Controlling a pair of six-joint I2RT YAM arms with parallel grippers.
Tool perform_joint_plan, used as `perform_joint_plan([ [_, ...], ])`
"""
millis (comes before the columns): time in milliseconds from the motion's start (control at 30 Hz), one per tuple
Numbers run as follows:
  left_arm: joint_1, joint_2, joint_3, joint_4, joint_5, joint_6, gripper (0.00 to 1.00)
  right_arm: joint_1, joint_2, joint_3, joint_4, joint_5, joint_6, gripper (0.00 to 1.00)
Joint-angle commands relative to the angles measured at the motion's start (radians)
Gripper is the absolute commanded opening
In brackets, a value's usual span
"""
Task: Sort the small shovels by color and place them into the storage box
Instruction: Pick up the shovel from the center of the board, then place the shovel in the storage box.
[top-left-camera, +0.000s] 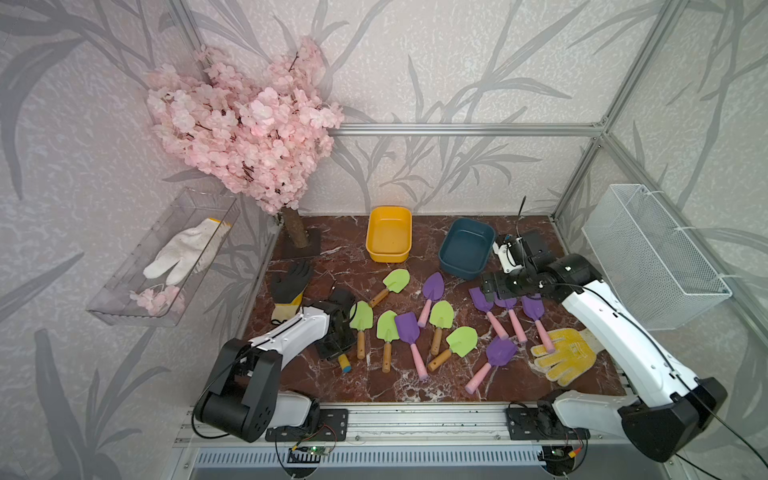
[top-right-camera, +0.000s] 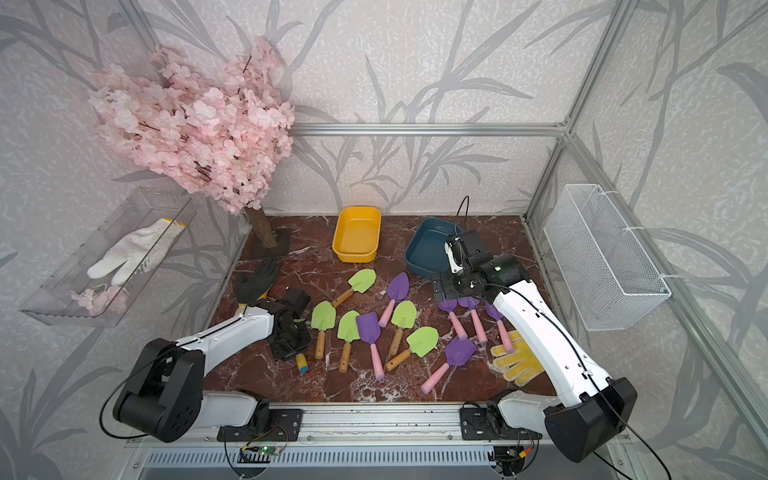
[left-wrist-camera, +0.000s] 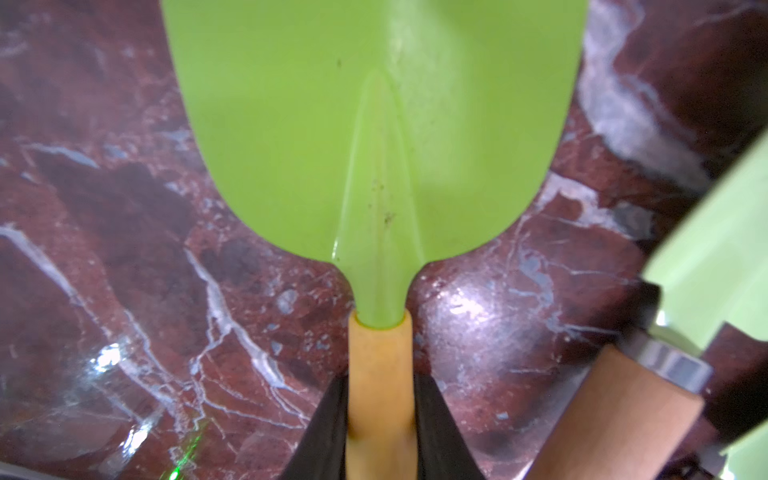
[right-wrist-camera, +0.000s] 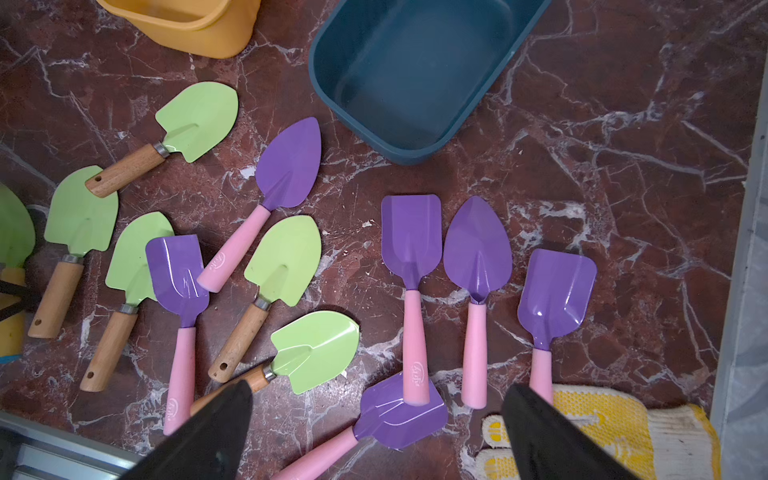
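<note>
Several small shovels lie on the marble table: green ones with wooden handles (top-left-camera: 387, 328) mid-left, purple ones with pink handles (top-left-camera: 511, 316) mid-right. My left gripper (left-wrist-camera: 380, 382) is shut on the yellow handle (left-wrist-camera: 380, 357) of a green-bladed shovel (left-wrist-camera: 374, 124). In both top views this handle's blue-tipped end (top-left-camera: 344, 363) sticks out from under the gripper (top-left-camera: 332, 345), which hides the blade. My right gripper (right-wrist-camera: 378, 395) hangs open above the purple shovels (right-wrist-camera: 477, 249), holding nothing. The yellow storage box (top-left-camera: 388, 255) and the blue one (top-left-camera: 461, 272) stand empty at the back.
A black glove (top-left-camera: 291, 282) lies at the left edge and a yellow-dotted glove (top-left-camera: 565, 353) at the front right. A pink blossom tree (top-left-camera: 249, 124) stands back left. A clear wall tray (top-left-camera: 124, 291) holds a white glove. A wire basket (top-left-camera: 652, 257) hangs on the right wall.
</note>
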Motion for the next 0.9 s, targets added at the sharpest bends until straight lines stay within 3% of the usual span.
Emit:
perform_joint_plan([
  [0, 0.012, -0.043, -0.004, -0.051, -0.031, 0.009, 0.15, 0.000, -0.019, 0.012, -0.013, 0.018, 0.014, 0.99],
  [367, 0.013, -0.105, 0.080, -0.166, -0.057, -0.006, 0.06, 0.000, -0.026, 0.016, -0.019, 0.013, 0.025, 0.99],
  [500, 0.015, -0.136, 0.181, -0.233, -0.063, 0.062, 0.05, 0.001, -0.042, 0.005, -0.015, 0.007, 0.029, 0.99],
  [700, 0.015, -0.090, 0.445, -0.231, 0.028, 0.227, 0.02, 0.000, -0.077, -0.024, 0.025, -0.017, 0.030, 0.99],
  [867, 0.017, 0.137, 0.802, -0.271, 0.056, 0.377, 0.01, 0.000, -0.067, -0.007, 0.028, -0.036, 0.016, 0.99],
])
